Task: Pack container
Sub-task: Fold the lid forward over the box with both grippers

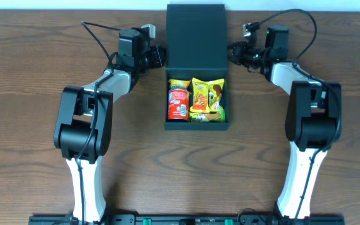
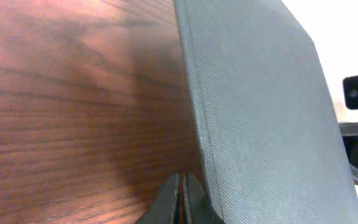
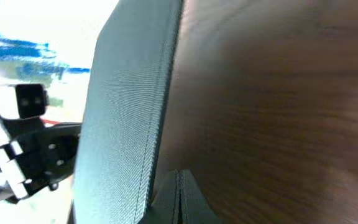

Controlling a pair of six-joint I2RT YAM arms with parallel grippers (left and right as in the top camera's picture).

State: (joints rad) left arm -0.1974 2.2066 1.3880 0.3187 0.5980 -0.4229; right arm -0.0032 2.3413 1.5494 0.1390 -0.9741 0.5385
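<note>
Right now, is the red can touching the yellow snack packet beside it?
Touching. The overhead view shows the red can pressed against the yellow snack packet inside the container, no gap between them.

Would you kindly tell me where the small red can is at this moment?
In the overhead view, the red can lies inside the open container, in its left half, right beside the yellow snack packets.
</note>
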